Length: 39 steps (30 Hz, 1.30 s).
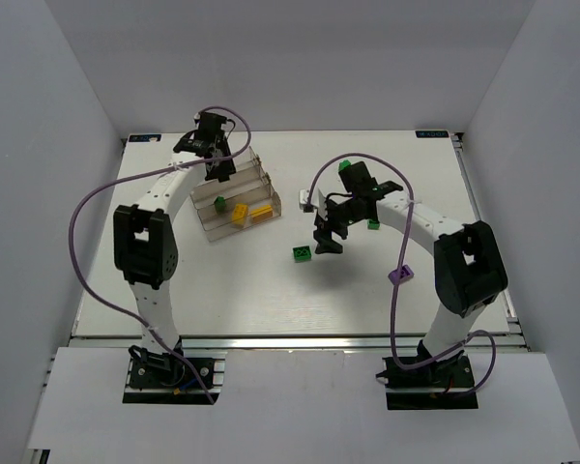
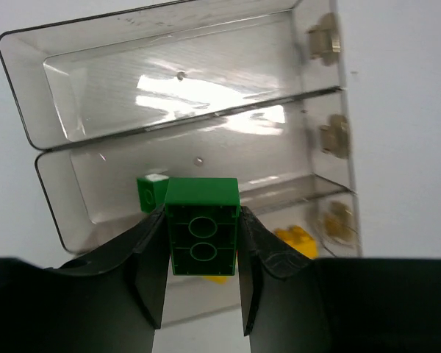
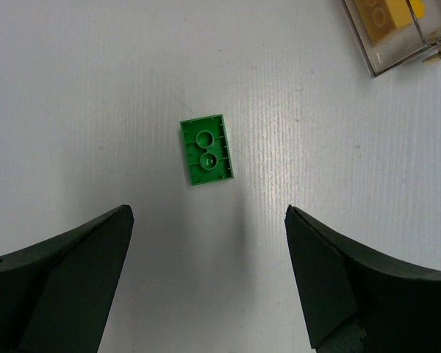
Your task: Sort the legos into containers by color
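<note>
My left gripper is shut on a green brick, held underside towards the camera above the clear stepped tray. In the left wrist view the tray's top compartment holds nothing, the middle one holds a small green brick, and the lowest holds yellow bricks. My right gripper is open and empty, and hovers just right of a green brick on the table. In the right wrist view that brick lies ahead of the wide-apart fingers.
Two more green bricks and a purple brick lie on the table near the right arm. The tray corner with a yellow brick shows at the top right of the right wrist view. White walls enclose the table.
</note>
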Available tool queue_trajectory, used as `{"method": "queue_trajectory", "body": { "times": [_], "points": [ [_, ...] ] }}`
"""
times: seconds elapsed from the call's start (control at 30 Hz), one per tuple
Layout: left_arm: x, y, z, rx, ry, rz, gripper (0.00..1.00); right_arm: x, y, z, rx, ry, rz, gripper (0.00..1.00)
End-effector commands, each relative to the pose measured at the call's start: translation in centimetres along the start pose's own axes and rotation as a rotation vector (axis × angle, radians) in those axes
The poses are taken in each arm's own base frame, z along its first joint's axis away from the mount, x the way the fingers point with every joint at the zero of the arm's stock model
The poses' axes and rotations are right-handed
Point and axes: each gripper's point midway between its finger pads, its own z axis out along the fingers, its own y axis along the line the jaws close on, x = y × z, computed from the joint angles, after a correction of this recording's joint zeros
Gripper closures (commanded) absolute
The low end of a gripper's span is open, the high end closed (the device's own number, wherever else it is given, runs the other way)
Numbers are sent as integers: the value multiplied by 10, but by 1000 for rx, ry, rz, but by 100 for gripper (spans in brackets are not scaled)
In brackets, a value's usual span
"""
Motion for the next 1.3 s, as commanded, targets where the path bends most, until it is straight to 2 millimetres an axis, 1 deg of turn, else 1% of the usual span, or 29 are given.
{"method": "queue_trajectory", "body": {
  "times": [0.0, 0.03, 0.07, 0.1, 0.17, 0.23, 0.27, 0.4, 0.5, 0.53, 0.6, 0.63, 0.67, 0.7, 0.73, 0.77, 0.83, 0.87, 0.9, 0.93, 0.97, 1.0, 1.03, 1.07, 1.1, 1.17, 1.2, 1.23, 1.27],
  "points": [
    [-9, 11, 12, -29, 23, 35, 79, -6, -15, 4, 30, 11, -19, 11],
    [-11, 15, 18, -32, 23, 22, 78, -8, -16, 4, 37, 9, -16, 11],
    [-13, 11, 20, -14, 22, 19, 75, -8, -18, 6, 40, 11, -16, 11],
    [-11, 16, 30, -22, 37, 7, 73, -8, -20, 7, 47, 9, -18, 11],
    [-8, 11, 35, -4, 49, 2, 69, -6, -24, 10, 57, 20, -14, 11],
    [-2, 11, 41, 0, 67, 3, 65, -3, -28, 14, 66, 36, -4, 11],
    [3, 11, 43, 0, 79, 5, 55, -3, -31, 14, 73, 39, -3, 11],
    [11, 17, 45, -20, 92, -1, 32, 1, -37, 21, 74, 43, -5, 11],
    [3, 15, 38, -12, 72, -3, 26, -1, -31, 28, 28, 23, -84, 11],
    [-2, 13, 32, -2, 60, -4, 26, -2, -29, 32, 14, 17, -127, 11],
    [-11, 9, 23, 18, 39, -12, 25, 0, -28, 36, 4, 21, -155, 11],
    [-19, 7, 12, 30, 19, -17, 25, 4, -26, 42, -13, 28, -159, 11],
    [-24, 5, 4, 41, 5, -26, 25, 2, -25, 44, -21, 29, -183, 11],
    [-27, 4, -2, 50, -5, -31, 25, 2, -23, 47, -34, 31, -188, 11],
    [-24, 5, -8, 55, -4, -37, 25, 3, -21, 50, -51, 27, -191, 11],
    [-32, 5, -26, 72, -35, -50, 24, 3, -17, 51, -67, 28, -192, 11],
    [-33, 6, -42, 88, -60, -65, 24, 2, -10, 56, -89, 25, -208, 11],
    [-19, 11, -44, 81, -39, -70, 24, 4, -9, 57, -93, 27, -208, 11],
    [-25, 12, -63, 98, -76, -81, 24, 4, -4, 61, -105, 30, -215, 11],
    [-21, 16, -70, 96, -78, -89, 23, 7, -3, 65, -110, 42, -214, 11],
    [-3, 27, -70, 74, -47, -105, 23, 9, -2, 67, -111, 49, -214, 11],
    [-7, 29, -90, 90, -86, -118, 23, 11, -3, 71, -100, 57, -219, 11],
    [-1, 32, -96, 89, -86, -127, 23, 15, -4, 75, -88, 83, -211, 11],
    [17, 39, -96, 74, -59, -146, 23, 17, -5, 78, -79, 91, -210, 12],
    [14, 42, -113, 87, -96, -162, 23, 18, -8, 79, -70, 97, -211, 15],
    [24, 48, -124, 85, -100, -191, 23, 21, -9, 84, -75, 115, -211, 21],
    [36, 53, -125, 77, -84, -196, 23, 23, -9, 86, -82, 123, -210, 28],
    [34, 55, -140, 92, -116, -206, 23, 27, -8, 87, -95, 138, -202, 31],
    [36, 57, -145, 96, -125, -215, 23, 28, -7, 88, -105, 144, -207, 36]
  ]
}}
